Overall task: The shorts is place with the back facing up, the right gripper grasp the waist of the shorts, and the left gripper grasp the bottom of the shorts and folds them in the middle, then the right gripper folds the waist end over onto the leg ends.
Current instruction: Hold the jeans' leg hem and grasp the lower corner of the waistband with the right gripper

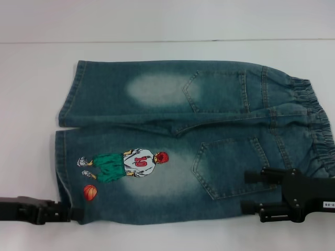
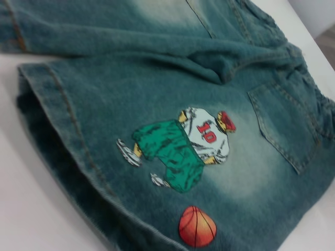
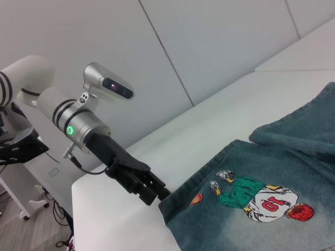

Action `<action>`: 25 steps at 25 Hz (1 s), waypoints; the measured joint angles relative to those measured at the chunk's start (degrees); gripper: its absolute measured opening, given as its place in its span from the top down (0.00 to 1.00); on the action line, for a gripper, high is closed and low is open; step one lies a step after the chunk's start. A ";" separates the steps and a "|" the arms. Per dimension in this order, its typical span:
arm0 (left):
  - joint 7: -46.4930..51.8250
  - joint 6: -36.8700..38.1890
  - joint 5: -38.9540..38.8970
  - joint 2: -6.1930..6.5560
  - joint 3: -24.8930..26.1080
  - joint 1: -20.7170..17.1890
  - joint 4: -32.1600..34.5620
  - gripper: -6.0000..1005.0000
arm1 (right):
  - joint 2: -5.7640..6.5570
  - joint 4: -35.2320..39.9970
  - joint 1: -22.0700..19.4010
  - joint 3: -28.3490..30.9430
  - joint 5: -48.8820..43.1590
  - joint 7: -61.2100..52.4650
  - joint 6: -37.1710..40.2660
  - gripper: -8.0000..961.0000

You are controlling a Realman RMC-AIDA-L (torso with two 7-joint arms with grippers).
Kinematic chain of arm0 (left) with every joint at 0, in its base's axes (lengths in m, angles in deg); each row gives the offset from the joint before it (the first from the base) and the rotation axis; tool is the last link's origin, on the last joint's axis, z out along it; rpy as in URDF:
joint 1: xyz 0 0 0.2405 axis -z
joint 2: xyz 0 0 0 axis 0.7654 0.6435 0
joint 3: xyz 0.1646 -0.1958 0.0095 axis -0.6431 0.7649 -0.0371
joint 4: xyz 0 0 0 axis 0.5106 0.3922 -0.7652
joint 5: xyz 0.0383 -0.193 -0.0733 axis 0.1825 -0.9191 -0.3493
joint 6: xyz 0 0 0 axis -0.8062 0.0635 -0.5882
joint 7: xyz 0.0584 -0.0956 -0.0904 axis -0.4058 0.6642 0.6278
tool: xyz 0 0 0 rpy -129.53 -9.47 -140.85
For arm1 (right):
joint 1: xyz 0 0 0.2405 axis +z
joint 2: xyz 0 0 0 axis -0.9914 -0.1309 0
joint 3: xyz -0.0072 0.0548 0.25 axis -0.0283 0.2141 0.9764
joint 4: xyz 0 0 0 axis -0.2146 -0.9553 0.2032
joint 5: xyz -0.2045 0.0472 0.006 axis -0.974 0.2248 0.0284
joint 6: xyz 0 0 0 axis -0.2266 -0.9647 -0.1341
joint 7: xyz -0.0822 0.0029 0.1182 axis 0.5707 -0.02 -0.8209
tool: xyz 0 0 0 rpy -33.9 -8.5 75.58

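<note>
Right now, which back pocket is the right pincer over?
The pocket on the leg with the cartoon print; the right pincer overlaps its lower corner. The other pocket lies on the far leg, clear of both pincers.

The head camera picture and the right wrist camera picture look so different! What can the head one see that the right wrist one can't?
Only the head view shows the right gripper, open over the shorts' waist side, both back pockets and the elastic waistband. Only the right wrist view shows the left arm's silver wrist with its green ring light. Both show the left gripper at the hem corner, the cartoon player and the basketball.
</note>
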 joint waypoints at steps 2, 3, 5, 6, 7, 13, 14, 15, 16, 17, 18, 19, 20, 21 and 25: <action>0.14 0.02 0.00 -0.06 -1.08 0.00 -0.15 0.25 | 0.00 0.00 -0.03 0.00 0.00 -0.04 -0.01 0.05; 0.26 -0.06 0.00 -0.07 -1.33 -0.02 -0.22 0.28 | 0.00 0.00 -0.06 0.00 0.00 -0.04 -0.02 0.05; 1.05 -0.61 0.16 -0.09 -1.84 -0.16 -0.14 0.36 | 0.00 0.00 -0.15 0.00 0.01 -0.05 -0.02 0.05; 1.31 -0.66 0.20 -0.09 -1.77 -0.25 0.10 0.39 | 0.00 0.00 -0.19 0.00 0.01 -0.05 -0.02 0.05; 1.45 -0.63 0.24 -0.10 -1.66 -0.33 0.34 0.39 | 0.00 0.00 -0.24 0.00 0.02 -0.05 -0.02 0.05; 2.19 -0.87 0.26 0.02 -1.91 -0.32 0.91 0.39 | 0.00 0.00 -0.20 0.15 0.02 -0.05 -0.29 0.05; 2.20 -0.94 0.27 0.04 -1.94 -0.22 0.88 0.40 | 0.00 0.00 -0.15 0.16 0.01 -0.05 -0.34 0.05; 2.21 -1.05 0.29 0.06 -2.09 0.01 0.78 0.40 | 0.00 0.00 -0.04 0.17 -0.04 -0.05 -0.42 0.05; 2.22 -1.11 0.31 0.08 -2.18 0.14 0.70 0.41 | 0.00 0.00 -0.04 0.17 -0.04 -0.05 -0.42 0.05; 2.22 -1.11 0.32 0.08 -2.34 0.32 0.65 0.41 | 0.00 0.00 -0.02 0.17 -0.05 -0.05 -0.42 0.05; 2.23 -1.08 0.32 0.07 -2.41 0.43 0.65 0.41 | 0.00 0.00 -0.01 0.17 -0.06 -0.05 -0.42 0.05; 2.23 -1.03 0.33 0.03 -2.47 0.56 0.65 0.42 | 0.00 0.00 0.00 0.18 -0.07 -0.05 -0.42 0.05; 2.24 -1.03 0.45 -0.01 -2.49 0.71 0.63 0.42 | 0.00 0.00 0.00 0.18 -0.07 -0.05 -0.42 0.05; 2.29 -1.15 0.68 -0.03 -2.51 0.89 0.52 0.42 | 0.00 0.00 -0.01 0.18 -0.06 -0.05 -0.42 0.05; 3.01 -2.11 1.54 -0.09 -2.69 1.25 0.18 0.44 | 0.00 0.00 -0.01 0.18 0.02 -0.05 -0.43 0.05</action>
